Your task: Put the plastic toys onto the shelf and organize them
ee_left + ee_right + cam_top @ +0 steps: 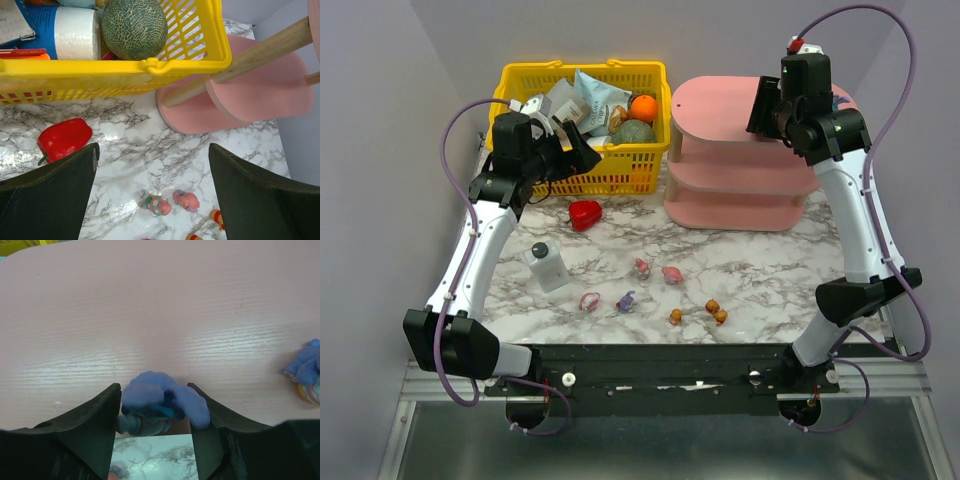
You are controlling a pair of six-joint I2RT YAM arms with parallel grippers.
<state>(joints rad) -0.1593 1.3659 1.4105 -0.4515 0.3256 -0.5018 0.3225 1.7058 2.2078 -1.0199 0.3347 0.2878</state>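
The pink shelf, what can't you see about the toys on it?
Top view: the right arm covers the right end of the shelf, partly hiding a blue toy there.
Right wrist view: the blue bunny is blurred between the fingers of the right gripper; gripped or let go, cannot tell.
Right wrist view: a second bunny is cut by the right edge.

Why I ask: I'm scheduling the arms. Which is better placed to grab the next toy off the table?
Left: the left gripper is open and empty above the table, with the pink-white toys below it. The right gripper is at the shelf's top board with a blue bunny between its fingers.
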